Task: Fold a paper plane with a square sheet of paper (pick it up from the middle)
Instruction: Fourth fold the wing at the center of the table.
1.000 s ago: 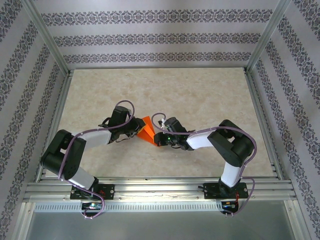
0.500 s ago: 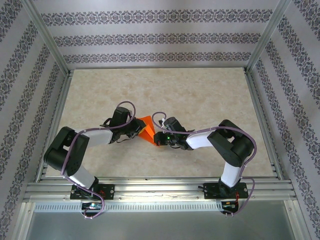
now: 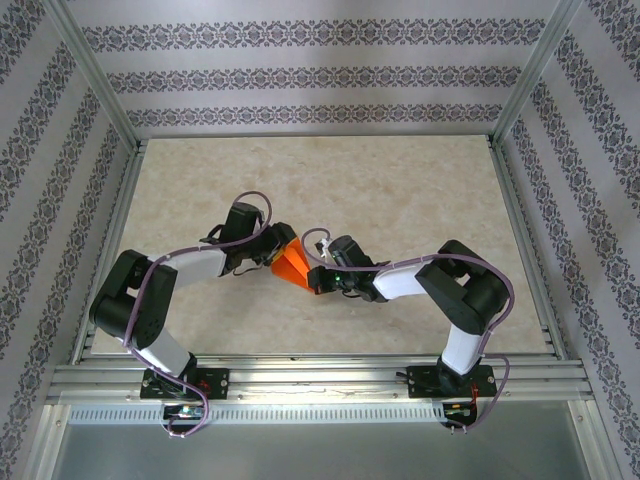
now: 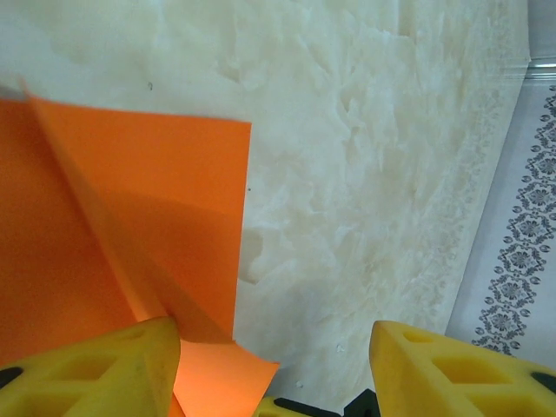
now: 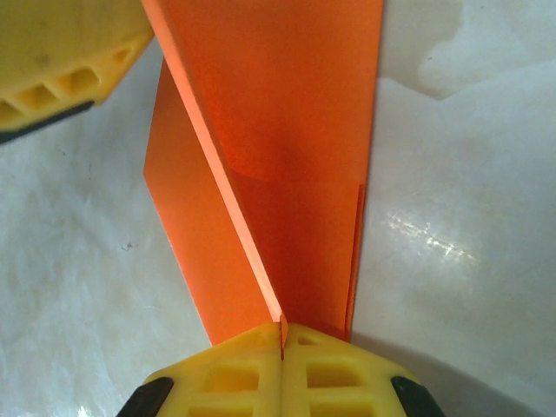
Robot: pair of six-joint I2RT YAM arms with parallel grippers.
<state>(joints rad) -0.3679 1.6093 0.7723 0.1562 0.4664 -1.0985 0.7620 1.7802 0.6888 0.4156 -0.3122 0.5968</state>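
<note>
Now: right end effector [image 5: 281, 335] clamped on the raised crease of the orange paper [image 5: 287, 130]. Left end effector [image 4: 274, 337] apart beside it, over the counter [image 4: 373, 174].

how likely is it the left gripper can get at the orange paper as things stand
Probably yes: the left gripper is open right beside the orange paper, with nothing in between. The right gripper is shut on its crease, so it should hold steady.

surface: beige marbled table [image 3: 400, 190] | on it: folded orange paper plane [image 3: 292, 265], near centre
</note>
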